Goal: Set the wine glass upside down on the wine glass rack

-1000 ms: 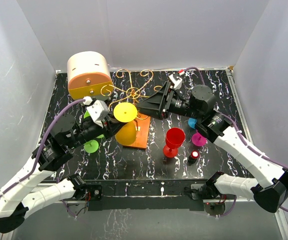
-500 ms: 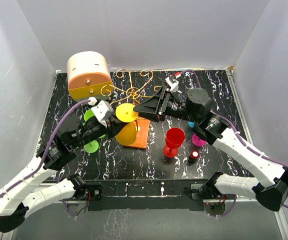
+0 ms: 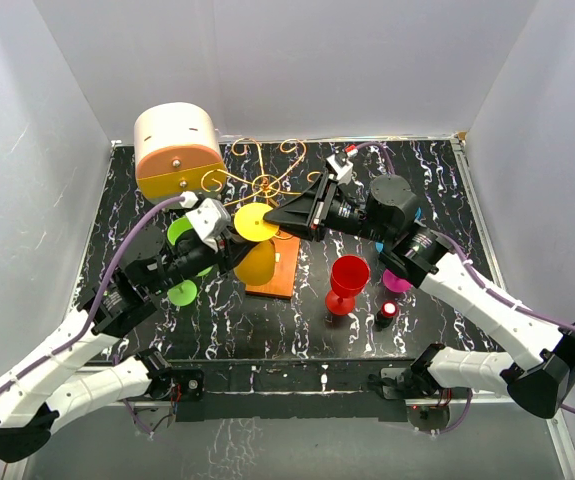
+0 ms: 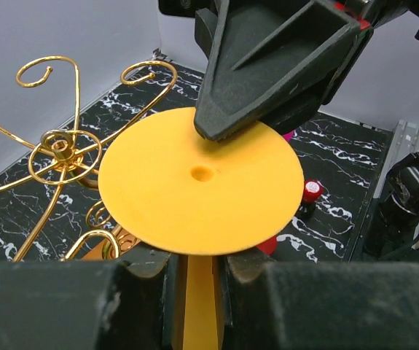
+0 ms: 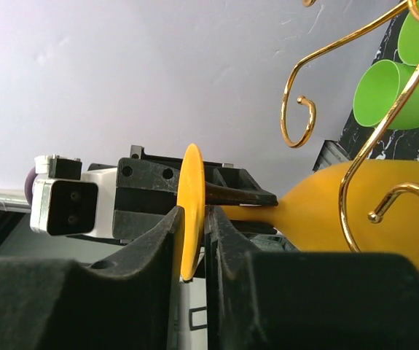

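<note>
The yellow wine glass [image 3: 256, 262] hangs tilted over the orange base [image 3: 283, 268] of the wine glass rack [image 3: 265, 183], with its round foot [image 4: 200, 179] facing up and right. My left gripper [image 4: 198, 266] is shut on the stem [image 4: 197, 302] just under the foot. From the right, my right gripper [image 5: 192, 233] is shut on the foot's rim [image 5: 190, 197], which stands edge-on between its fingers. The glass bowl [image 5: 333, 208] lies behind the rack's gold scroll arms [image 5: 362, 157]. In the top view the right gripper [image 3: 277, 217] meets the foot beside the rack's post.
A cream-and-orange drum box [image 3: 175, 150] stands at the back left. A green glass [image 3: 181, 262] sits under my left arm. A red glass [image 3: 347, 280], a magenta glass [image 3: 397, 279], a blue one [image 3: 382, 246] and a small red-capped bottle [image 3: 387, 313] stand at the right.
My right gripper has moved left to the yellow foot and shut on its rim. The left gripper has kept its hold on the stem and shifted slightly toward the rack.
</note>
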Controlling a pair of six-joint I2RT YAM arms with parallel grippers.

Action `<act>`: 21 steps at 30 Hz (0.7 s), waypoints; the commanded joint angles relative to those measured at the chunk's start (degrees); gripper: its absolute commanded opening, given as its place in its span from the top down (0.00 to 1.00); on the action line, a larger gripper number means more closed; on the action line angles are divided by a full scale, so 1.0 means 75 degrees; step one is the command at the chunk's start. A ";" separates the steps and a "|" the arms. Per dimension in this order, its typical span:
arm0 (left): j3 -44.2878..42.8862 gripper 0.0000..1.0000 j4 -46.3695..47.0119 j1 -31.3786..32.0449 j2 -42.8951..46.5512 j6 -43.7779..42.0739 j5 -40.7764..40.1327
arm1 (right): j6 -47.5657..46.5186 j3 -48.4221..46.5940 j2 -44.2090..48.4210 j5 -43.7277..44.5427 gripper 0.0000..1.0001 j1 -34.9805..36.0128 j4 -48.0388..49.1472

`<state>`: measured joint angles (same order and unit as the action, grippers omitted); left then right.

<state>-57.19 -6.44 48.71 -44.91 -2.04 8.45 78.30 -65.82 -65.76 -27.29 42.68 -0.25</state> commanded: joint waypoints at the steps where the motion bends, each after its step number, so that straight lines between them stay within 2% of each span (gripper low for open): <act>1: -0.0084 1.00 0.0173 -0.0015 -0.0159 -0.0149 0.0164 | 0.0306 -0.0082 0.0015 -0.0094 0.89 0.0098 0.0442; 4: -0.0129 0.98 0.0163 -0.0014 -0.0193 0.0031 -0.0015 | 0.0239 -0.0186 0.0002 -0.0037 1.00 0.0090 0.0148; 5: -0.0147 0.91 0.0125 -0.0014 -0.0173 0.0112 -0.0097 | 0.0242 -0.0188 0.0018 0.0032 1.00 0.0096 0.0111; 7: -0.0194 0.56 -0.0039 -0.0015 -0.0099 0.0426 -0.0415 | 0.0253 -0.0167 0.0025 0.0179 1.00 0.0101 0.0104; 8: -0.0227 0.45 -0.0210 -0.0008 -0.0051 0.0639 -0.0523 | 0.0274 -0.0131 0.0017 0.0241 1.00 0.0096 0.0138; 11: -0.0302 0.25 -0.0886 -0.0012 0.0142 0.1622 -0.0743 | 0.0372 -0.0019 -0.0023 0.0398 1.00 0.0097 0.0418; 15: -0.0523 0.22 -0.1970 -0.0014 0.0444 0.3407 -0.0866 | 0.0262 -0.0065 -0.0146 0.0575 1.00 0.0110 0.0502; 21: 0.0006 0.21 -0.1162 -0.0013 0.1245 0.5688 -0.1134 | 0.0055 -0.0149 -0.0189 0.0728 1.00 0.0105 0.0227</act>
<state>-58.24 -17.58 48.49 -39.51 25.52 2.68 79.83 -65.78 -67.68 -23.75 43.35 -1.19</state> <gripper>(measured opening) 0.784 0.020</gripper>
